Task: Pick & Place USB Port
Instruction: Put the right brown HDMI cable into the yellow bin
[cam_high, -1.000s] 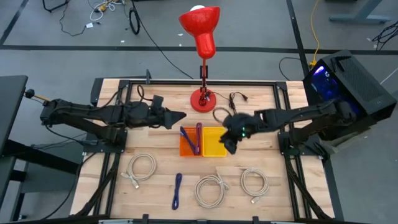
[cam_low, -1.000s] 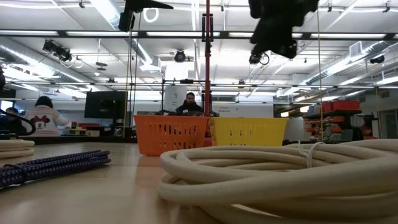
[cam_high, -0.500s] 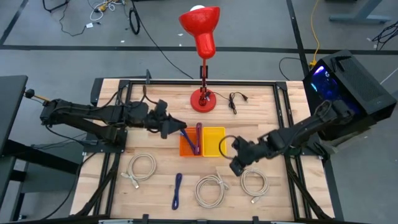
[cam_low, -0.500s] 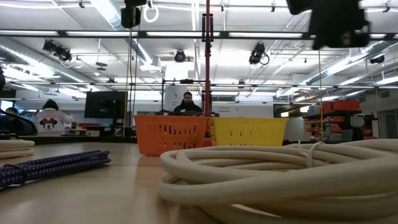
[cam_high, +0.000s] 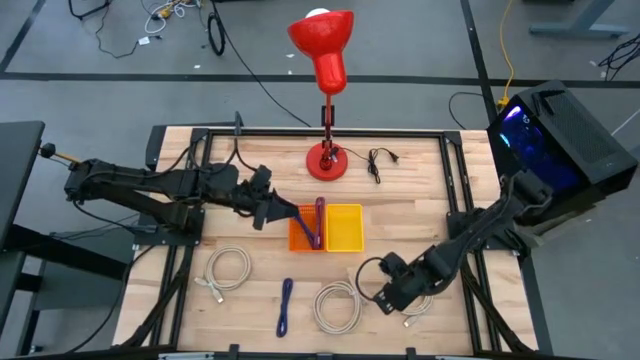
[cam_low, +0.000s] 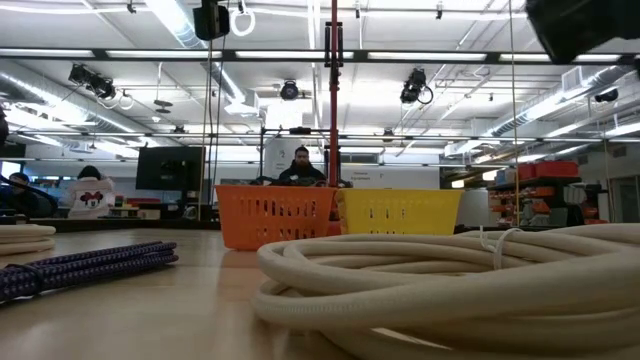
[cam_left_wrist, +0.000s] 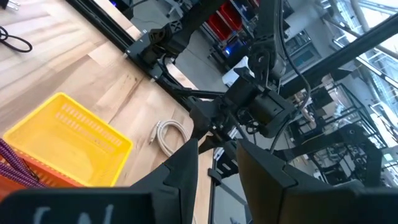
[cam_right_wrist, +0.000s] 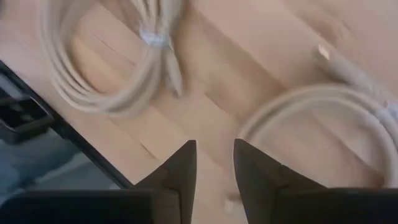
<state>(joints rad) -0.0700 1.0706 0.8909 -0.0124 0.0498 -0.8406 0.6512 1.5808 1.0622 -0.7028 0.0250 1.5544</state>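
Note:
Three coiled white cables lie on the table's near part: one at left (cam_high: 228, 268), one in the middle (cam_high: 338, 305), one at right (cam_high: 408, 293). A purple cable (cam_high: 286, 305) lies near the middle coil. The orange basket (cam_high: 300, 238) holds purple cables (cam_high: 312, 222); the yellow basket (cam_high: 343, 227) beside it looks empty. My right gripper (cam_high: 385, 295) hovers open between the middle and right coils, which its wrist view shows below it (cam_right_wrist: 124, 62) (cam_right_wrist: 323, 118). My left gripper (cam_high: 275, 212) is open beside the orange basket's left edge and holds nothing.
A red lamp (cam_high: 328, 160) stands at the far middle of the table, with a thin black cord (cam_high: 378, 160) next to its base. In the low view the middle coil (cam_low: 450, 280) fills the foreground and people sit in the room beyond.
My right gripper has swung from over the yellow basket toward the table's near edge and come down between the middle and right white coils. My left gripper has shifted a little toward the near edge, along the orange basket's left side.

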